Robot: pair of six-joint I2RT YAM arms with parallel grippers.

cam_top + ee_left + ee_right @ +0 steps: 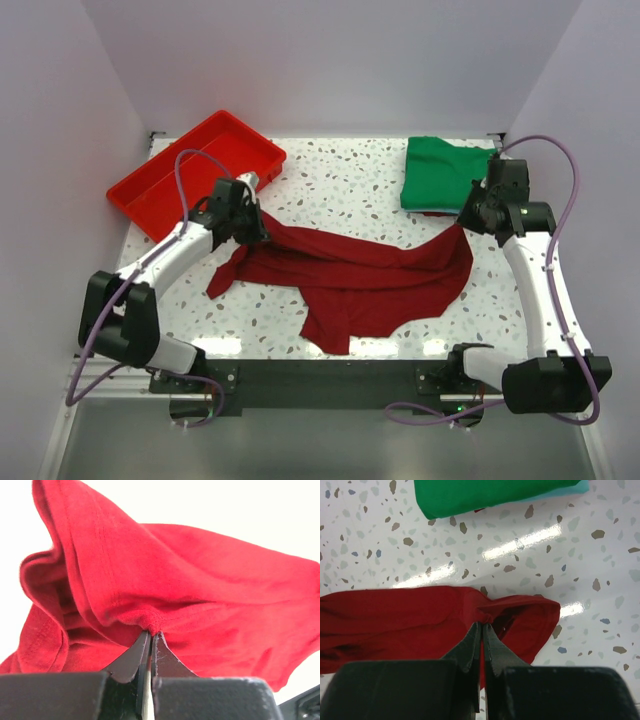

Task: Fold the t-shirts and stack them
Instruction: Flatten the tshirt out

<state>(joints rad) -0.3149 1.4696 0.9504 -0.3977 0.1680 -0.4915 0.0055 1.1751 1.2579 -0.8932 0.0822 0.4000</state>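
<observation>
Maroon shirt (pixel 360 275) is pinched at opposite ends by the left gripper (pixel 151 632) and right gripper (pixel 482 625), each clamped on an edge, probably to spread it flat for folding.

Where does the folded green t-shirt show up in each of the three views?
Top external: the green t-shirt lies folded at the far right of the table.
Left wrist: not in it.
Right wrist: it runs along the top edge.
Shared landmark: the maroon t-shirt, visible in all three views.
</observation>
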